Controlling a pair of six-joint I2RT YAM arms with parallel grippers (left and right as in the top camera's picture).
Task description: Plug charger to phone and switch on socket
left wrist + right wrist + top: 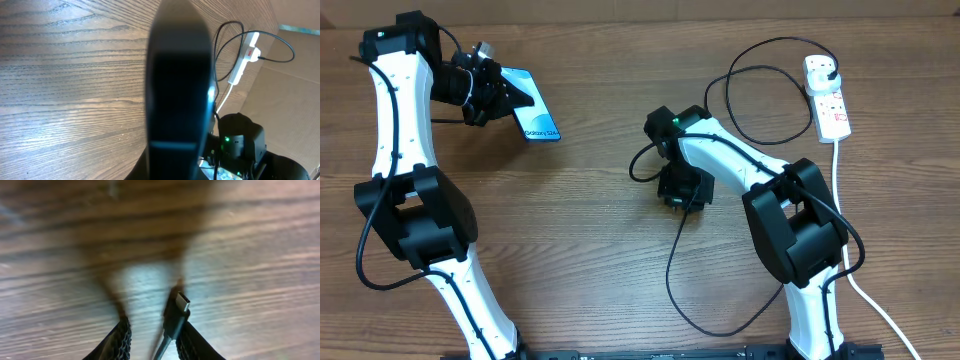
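The desk [590, 250] is brown wood veneer with a strong grain, and it fills the overhead view. In the wrist views glare lies on it in pale patches. Past its far edge, the left wrist view shows a plain brown panel [285, 95].

At the upper left the left hand [485, 88] is clamped on the phone [538, 115] and holds it tilted above the desk.

Near the middle the right hand [682, 195] is low over the wood. Its fingers [120, 339] are parted, and the charger [172, 322] runs up between them. Its connector tip [183, 301] leans against one finger, with a gap to the other.

The socket [830, 105] lies at the upper right. The white plug [823, 68] is seated in it, and its white cord [838, 190] trails down the right side.
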